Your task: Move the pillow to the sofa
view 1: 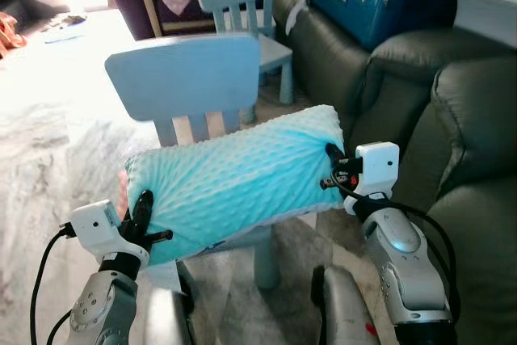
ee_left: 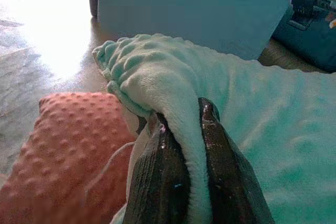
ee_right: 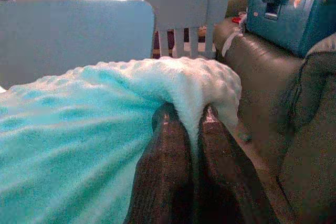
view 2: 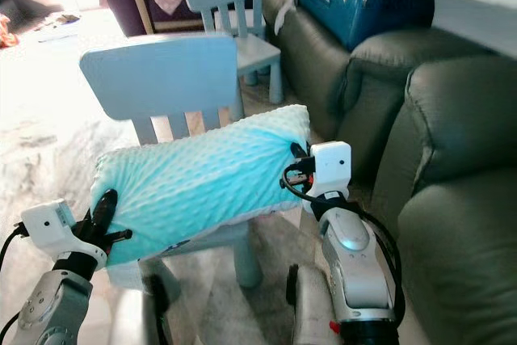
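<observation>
Pillow: the turquoise dimpled pillow (view 1: pixel 242 179) is hanging above the seat of the near light-blue child's chair (view 1: pixel 187 78), just beside the dark green sofa (view 1: pixel 452 119).
Left gripper (ee_left: pixel 184 124): fingers are pinching the pillow's left end fold.
Right gripper (ee_right: pixel 190 124): fingers are clamping the right corner, so both ends are sharing the load.
Axis: the long axis is running left to right, its right end riding higher and pointing at the sofa.
Beneath: an orange dimpled cushion (ee_left: pixel 68 145) is lying under the left end.
</observation>
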Available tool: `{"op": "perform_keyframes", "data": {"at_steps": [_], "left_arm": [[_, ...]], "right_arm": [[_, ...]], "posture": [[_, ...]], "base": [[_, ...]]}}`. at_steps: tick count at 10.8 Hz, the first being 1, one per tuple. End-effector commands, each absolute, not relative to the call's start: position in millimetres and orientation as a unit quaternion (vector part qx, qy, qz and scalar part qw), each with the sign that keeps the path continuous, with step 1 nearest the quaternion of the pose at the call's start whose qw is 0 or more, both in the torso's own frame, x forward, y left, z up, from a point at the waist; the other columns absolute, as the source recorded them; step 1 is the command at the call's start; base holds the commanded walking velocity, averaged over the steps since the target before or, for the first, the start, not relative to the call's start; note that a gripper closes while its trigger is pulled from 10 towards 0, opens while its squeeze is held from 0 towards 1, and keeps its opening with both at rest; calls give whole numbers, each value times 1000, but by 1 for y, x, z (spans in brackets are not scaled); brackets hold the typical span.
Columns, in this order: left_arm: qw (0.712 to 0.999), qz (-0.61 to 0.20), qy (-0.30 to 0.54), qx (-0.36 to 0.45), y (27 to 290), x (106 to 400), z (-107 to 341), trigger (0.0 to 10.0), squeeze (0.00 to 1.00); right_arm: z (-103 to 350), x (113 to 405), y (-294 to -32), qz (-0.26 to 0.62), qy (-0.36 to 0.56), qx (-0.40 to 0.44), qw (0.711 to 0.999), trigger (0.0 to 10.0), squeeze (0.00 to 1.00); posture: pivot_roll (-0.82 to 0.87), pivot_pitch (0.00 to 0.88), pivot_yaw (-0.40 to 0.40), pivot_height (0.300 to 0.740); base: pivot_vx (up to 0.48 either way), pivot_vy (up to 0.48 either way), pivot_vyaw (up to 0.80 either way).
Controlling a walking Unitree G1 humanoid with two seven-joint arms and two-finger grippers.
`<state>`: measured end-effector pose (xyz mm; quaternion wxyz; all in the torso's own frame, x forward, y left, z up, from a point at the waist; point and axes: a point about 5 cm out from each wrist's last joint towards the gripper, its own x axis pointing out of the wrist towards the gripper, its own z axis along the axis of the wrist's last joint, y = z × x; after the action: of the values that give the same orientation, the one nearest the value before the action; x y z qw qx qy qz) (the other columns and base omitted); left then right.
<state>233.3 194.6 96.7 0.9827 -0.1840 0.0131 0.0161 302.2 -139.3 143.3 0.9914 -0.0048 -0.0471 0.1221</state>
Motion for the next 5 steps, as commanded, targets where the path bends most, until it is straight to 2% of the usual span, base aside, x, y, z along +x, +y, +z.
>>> {"op": "perform_keyframes", "data": {"at_steps": [1, 5], "left_arm": [[984, 15, 8, -180, 197, 233, 100, 0, 0], [983, 15, 9, -181, 196, 233, 100, 0, 0]], "right_arm": [[155, 304, -135, 131, -70, -5, 989, 0, 0], [155, 304, -134, 133, -70, -4, 989, 0, 0]], "posture": [[-168, 0, 49, 584], [-168, 0, 49, 659]], "base": [[0, 0, 0], [0, 0, 0]]}}
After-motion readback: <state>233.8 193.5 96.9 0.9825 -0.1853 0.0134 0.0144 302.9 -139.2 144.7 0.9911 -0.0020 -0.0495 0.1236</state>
